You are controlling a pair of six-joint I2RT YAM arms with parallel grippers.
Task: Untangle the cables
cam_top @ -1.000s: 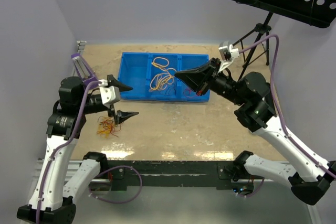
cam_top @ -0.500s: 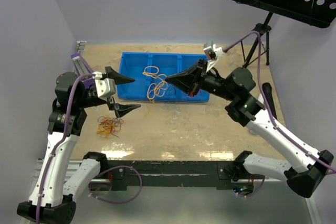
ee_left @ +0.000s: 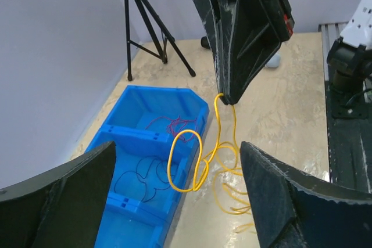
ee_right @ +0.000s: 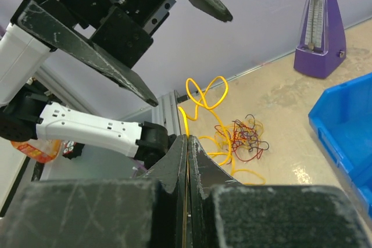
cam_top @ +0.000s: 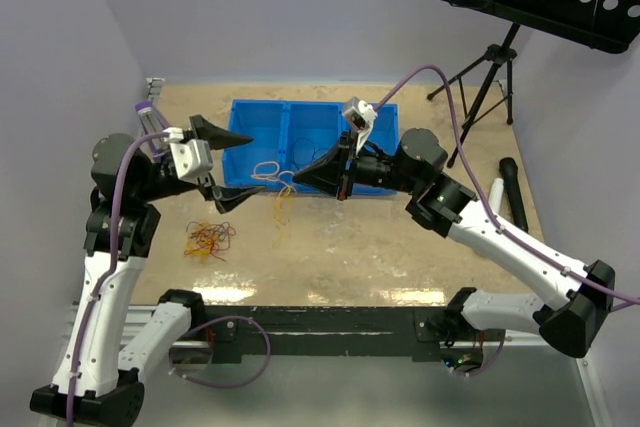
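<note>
The tan desk (cam_top: 360, 247) carries a blue bin (cam_top: 258, 132) at the back, a cable clump (cam_top: 208, 240) front left, and a purple metronome (ee_right: 319, 33) far left.

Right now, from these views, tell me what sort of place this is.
Probably a lab test bench: a table boxed by plain walls, a tripod at the back, a blue bin and a metronome as props.

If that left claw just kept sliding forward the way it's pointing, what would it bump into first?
Most likely the yellow cable dangling from the shut right gripper; its loops hang straight ahead of the open left gripper. The right gripper's tip seems just beyond, though depth is unclear.
</note>
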